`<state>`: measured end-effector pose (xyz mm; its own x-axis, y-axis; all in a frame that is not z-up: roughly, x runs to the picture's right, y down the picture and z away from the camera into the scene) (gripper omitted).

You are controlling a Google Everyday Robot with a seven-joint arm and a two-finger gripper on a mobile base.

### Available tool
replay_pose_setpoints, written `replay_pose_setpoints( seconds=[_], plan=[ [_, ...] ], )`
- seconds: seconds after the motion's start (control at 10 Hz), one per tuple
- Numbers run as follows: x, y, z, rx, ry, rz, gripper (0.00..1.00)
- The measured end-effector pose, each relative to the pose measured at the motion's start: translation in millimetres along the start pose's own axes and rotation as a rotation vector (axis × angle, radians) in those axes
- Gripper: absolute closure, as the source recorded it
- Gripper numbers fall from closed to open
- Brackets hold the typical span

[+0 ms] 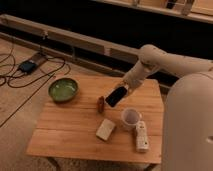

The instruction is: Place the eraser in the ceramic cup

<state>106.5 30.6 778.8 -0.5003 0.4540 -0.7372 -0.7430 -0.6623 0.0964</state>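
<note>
The gripper [121, 91] hangs over the middle of the table [65, 135] and grasps the eraser [114, 96], which is tilted in the air, above and to the left of the ceramic cup [130, 118], not yet over its mouth. The eraser looks about as long as the cup is wide. If it is let go off-centre or lying flat, it may catch the rim, tip the cup, or drop near the cream block [105, 129]
</note>
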Motion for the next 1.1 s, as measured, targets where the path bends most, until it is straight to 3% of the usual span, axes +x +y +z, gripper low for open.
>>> replay_pose_setpoints(
  seconds=[0.5, 0.8, 1.1],
  plan=[
    [-10, -15, -6, -0.033, -0.011, 0.010, 1.00],
    [-9, -19, -18, -0.053, -0.064, 0.001, 1.00],
    [2, -17, -28, -0.047, -0.123, -0.025, 1.00]
  ],
)
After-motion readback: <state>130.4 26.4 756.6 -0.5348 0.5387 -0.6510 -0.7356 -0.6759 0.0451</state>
